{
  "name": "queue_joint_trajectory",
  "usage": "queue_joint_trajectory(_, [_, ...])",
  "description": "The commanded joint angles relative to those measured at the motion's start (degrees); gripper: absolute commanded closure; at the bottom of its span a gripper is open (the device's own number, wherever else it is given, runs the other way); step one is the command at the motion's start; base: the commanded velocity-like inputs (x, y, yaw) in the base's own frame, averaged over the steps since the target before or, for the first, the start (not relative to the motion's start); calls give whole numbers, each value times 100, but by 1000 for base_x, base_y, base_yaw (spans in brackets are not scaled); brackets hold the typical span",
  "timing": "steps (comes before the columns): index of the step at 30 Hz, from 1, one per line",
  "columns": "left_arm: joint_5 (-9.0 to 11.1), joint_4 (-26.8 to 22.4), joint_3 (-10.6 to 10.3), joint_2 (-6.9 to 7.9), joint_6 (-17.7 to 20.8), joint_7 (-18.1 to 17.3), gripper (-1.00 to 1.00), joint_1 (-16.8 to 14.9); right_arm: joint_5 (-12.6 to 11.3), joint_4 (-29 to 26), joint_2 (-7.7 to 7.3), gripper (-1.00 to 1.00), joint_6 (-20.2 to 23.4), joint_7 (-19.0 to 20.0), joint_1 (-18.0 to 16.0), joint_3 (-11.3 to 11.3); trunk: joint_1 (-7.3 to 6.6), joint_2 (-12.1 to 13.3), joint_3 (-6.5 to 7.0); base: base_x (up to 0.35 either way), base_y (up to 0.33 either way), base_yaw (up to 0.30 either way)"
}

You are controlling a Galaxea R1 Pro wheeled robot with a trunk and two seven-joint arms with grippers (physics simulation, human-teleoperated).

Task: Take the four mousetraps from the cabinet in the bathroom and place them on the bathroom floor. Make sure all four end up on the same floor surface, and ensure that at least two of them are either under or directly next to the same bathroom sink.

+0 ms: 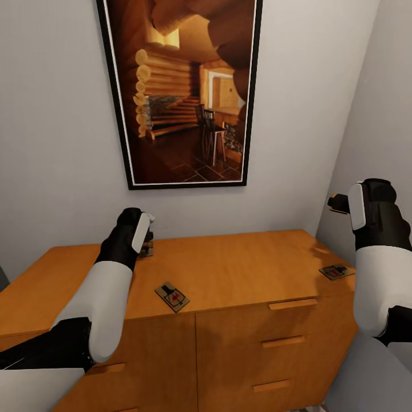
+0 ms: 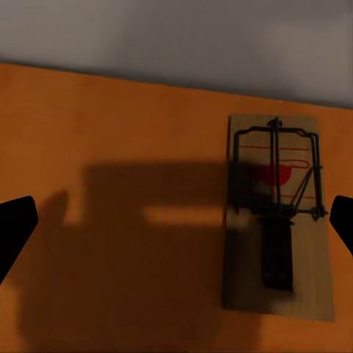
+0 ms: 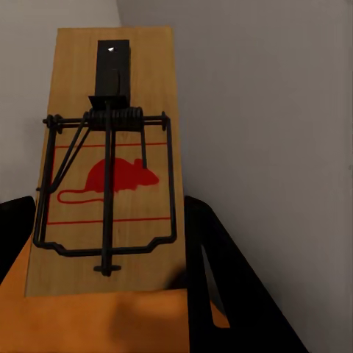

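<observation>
Left gripper [image 2: 176, 228] open, mousetrap [image 2: 278, 220] off-centre toward one finger: closing may miss; right gripper [image 3: 110, 243] clamps another mousetrap [image 3: 110, 169].

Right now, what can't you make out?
- Rear mousetrap: head view, mostly hidden behind the left hand.
- Held mousetrap: head view, hidden by the right hand.
- Cabinet: head view, lower drawers cut off by the bottom edge.

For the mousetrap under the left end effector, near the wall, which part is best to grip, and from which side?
Probably from above, closing on the two long edges of the mousetrap. It lies flat on the cabinet, so only its thin sides offer a hold. The left end effector is open but sits off-centre; it should shift over the board first.
</observation>
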Motion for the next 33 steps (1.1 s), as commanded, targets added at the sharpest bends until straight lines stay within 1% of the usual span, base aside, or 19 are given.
queue_joint_trajectory(1, [38,12,16,-5,9,39,-100,-5,-73,-3,-2,100,14,-62,-5,2,0,-3,-7,0,0,0])
queue_joint_trajectory(7, [41,230,15,-5,3,33,-100,-5,-71,-2,-2,100,14,-62,-5,4,0,-3,-7,0,0,0])
queue_joint_trajectory(9, [69,344,12,-5,2,36,-100,-5,-67,-7,-2,100,14,-62,-5,0,0,-3,-7,0,0,0])
queue_joint_trajectory(11, [151,460,7,-5,-2,45,-100,-5,-68,-9,-8,100,14,-62,-5,-3,0,-3,-7,0,0,0])
queue_joint_trajectory(12, [227,521,4,-5,-4,56,-100,-5,-69,-10,-16,100,14,-62,-5,0,0,-3,-7,0,0,0])
queue_joint_trajectory(16, [443,604,-6,-5,-6,94,-100,-5,-69,-11,-25,100,14,-62,-5,3,0,-3,-7,0,0,0])
queue_joint_trajectory(18, [495,618,-15,-5,-7,104,-100,-5,-71,-11,-27,100,14,-62,-5,5,0,-3,-7,0,0,0])
queue_joint_trajectory(26, [554,599,-47,-5,-7,112,-100,-5,-71,-5,-28,100,14,-62,-5,6,0,-3,-7,0,0,0])
queue_joint_trajectory(33, [747,561,-58,-5,-8,113,-100,-5,-72,-3,-29,100,14,-62,-5,4,0,-3,-7,0,0,0])
